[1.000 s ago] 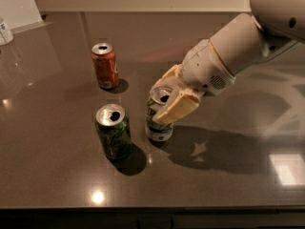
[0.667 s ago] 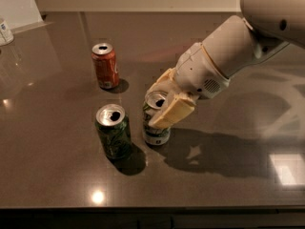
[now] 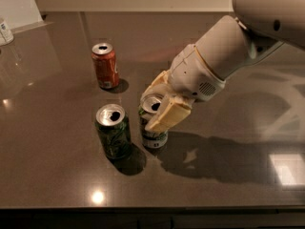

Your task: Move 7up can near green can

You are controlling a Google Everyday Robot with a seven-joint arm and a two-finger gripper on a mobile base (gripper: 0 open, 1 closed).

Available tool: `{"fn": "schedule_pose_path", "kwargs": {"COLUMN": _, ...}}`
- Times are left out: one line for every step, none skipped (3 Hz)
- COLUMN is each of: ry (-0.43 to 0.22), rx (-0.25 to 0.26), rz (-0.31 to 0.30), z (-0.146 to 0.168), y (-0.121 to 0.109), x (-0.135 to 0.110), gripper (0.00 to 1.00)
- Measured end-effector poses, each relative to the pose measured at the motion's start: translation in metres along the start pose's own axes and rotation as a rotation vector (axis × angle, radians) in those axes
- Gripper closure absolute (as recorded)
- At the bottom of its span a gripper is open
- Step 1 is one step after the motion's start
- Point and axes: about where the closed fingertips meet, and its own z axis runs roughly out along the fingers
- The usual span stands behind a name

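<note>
The end effector point(image 3: 157, 105) has carried the 7up can point(image 3: 153, 136) a little further across the counter point(image 3: 228, 185), fingers opening either side of it. The green can point(image 3: 114, 133) now stands just beside the end effector, opposite the arm. To me, the release is under way.

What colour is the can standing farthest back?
Orange-red can, silver top, shown in the camera view. The gripper releases the 7up can beside the green can.
</note>
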Motion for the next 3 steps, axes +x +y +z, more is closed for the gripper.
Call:
{"fn": "schedule_pose_path", "kwargs": {"ry": 0.001, "rx": -0.001, "rz": -0.003, "z": 0.0006, "y": 0.0007, "x": -0.0016, "gripper": 0.13}}
{"fn": "schedule_pose_path", "kwargs": {"ry": 0.002, "rx": -0.001, "rz": -0.006, "z": 0.0011, "y": 0.0014, "x": -0.0032, "gripper": 0.0}}
{"fn": "schedule_pose_path", "kwargs": {"ry": 0.002, "rx": -0.001, "rz": -0.007, "z": 0.0011, "y": 0.0014, "x": -0.0032, "gripper": 0.0}}
